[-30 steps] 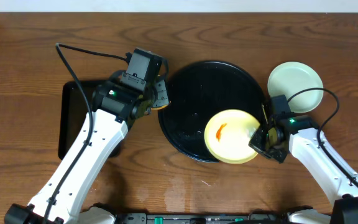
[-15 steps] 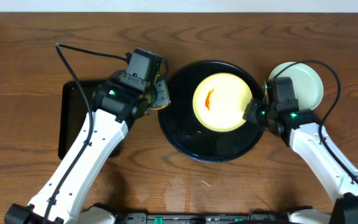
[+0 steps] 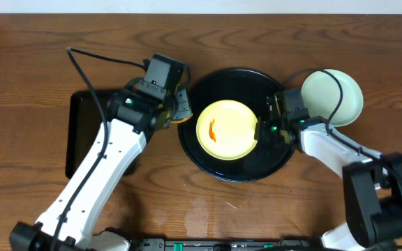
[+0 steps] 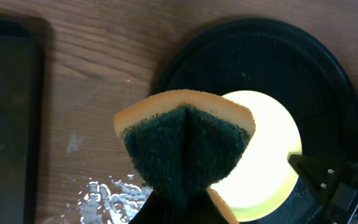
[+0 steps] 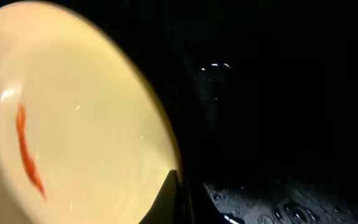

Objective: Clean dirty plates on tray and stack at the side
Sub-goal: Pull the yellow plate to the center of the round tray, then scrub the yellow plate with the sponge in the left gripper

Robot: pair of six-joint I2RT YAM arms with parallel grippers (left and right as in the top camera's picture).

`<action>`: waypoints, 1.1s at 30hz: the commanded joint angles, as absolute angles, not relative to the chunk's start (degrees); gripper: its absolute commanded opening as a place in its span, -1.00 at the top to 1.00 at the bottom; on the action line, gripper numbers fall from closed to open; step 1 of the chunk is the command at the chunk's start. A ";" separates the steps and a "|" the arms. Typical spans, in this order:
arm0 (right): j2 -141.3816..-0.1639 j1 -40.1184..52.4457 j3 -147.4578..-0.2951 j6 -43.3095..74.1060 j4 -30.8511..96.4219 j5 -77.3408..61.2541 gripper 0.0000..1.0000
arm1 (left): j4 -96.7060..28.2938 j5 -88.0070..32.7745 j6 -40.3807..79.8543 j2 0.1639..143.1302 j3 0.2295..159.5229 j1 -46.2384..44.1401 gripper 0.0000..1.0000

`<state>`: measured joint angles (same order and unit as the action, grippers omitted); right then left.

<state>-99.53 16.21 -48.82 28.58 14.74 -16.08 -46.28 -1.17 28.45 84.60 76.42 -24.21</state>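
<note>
A pale yellow plate (image 3: 226,128) with an orange smear sits over the round black tray (image 3: 257,87). My right gripper (image 3: 260,130) is shut on the plate's right rim; the plate fills the left half of the right wrist view (image 5: 73,124). A pale green plate (image 3: 333,94) lies on the table right of the tray. My left gripper (image 3: 176,104) is shut on a folded sponge (image 4: 185,140) with a dark green scrub face and orange back, just left of the tray. In the left wrist view the sponge hangs in front of the yellow plate (image 4: 266,155). The third plate is out of view.
A smaller black rectangular tray (image 3: 82,132) lies at the left under my left arm. Water drops or foam lie on the wood (image 4: 104,196) beside the round tray. Cables loop over both arms.
My right gripper has carried the yellow plate from the tray's front right edge up and then leftward to near the tray's centre. My left arm has stayed put.
</note>
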 commanded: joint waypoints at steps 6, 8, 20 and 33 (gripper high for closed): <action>-100.68 16.60 -49.54 34.41 13.65 -9.50 0.97 | -39.09 -11.07 28.32 90.35 76.07 -26.04 0.85; -100.68 16.60 -49.54 36.75 13.67 -7.68 0.98 | -36.56 -11.42 28.38 92.29 76.07 -27.33 0.85; -100.68 16.60 -49.45 37.04 13.89 -7.51 0.98 | -24.05 -11.40 36.03 105.01 76.07 -33.74 0.85; -100.68 16.60 -49.45 37.04 14.02 -7.51 0.97 | -16.99 -11.33 42.37 114.02 76.07 -35.99 0.85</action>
